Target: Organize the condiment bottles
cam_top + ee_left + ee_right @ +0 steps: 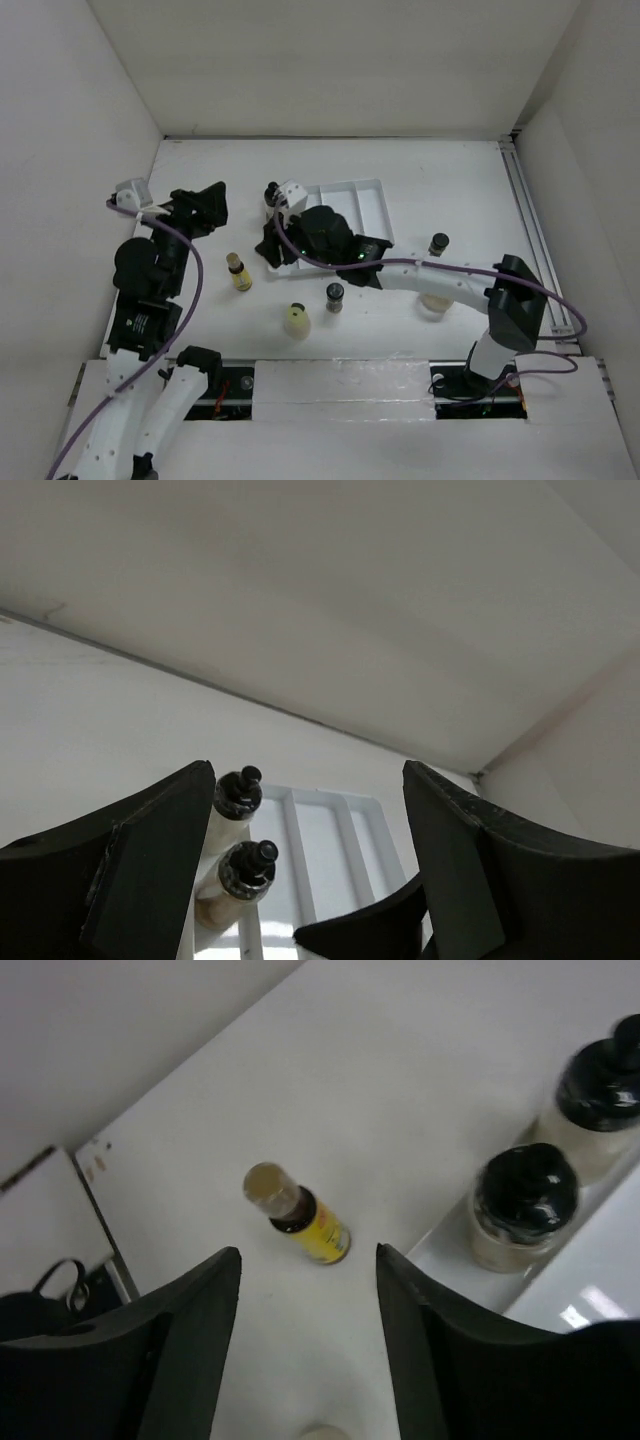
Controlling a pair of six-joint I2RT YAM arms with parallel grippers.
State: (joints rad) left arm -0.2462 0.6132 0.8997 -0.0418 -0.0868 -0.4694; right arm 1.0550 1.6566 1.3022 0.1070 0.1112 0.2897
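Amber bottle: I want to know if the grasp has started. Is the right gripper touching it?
Apart. In the right wrist view, bare table shows between the amber bottle and each finger of the open right gripper.

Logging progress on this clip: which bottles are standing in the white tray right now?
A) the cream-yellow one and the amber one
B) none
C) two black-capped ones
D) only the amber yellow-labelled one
C: the right wrist view shows the nearer black-capped bottle and the farther black-capped bottle standing in the white tray, with the amber bottle out on the table.
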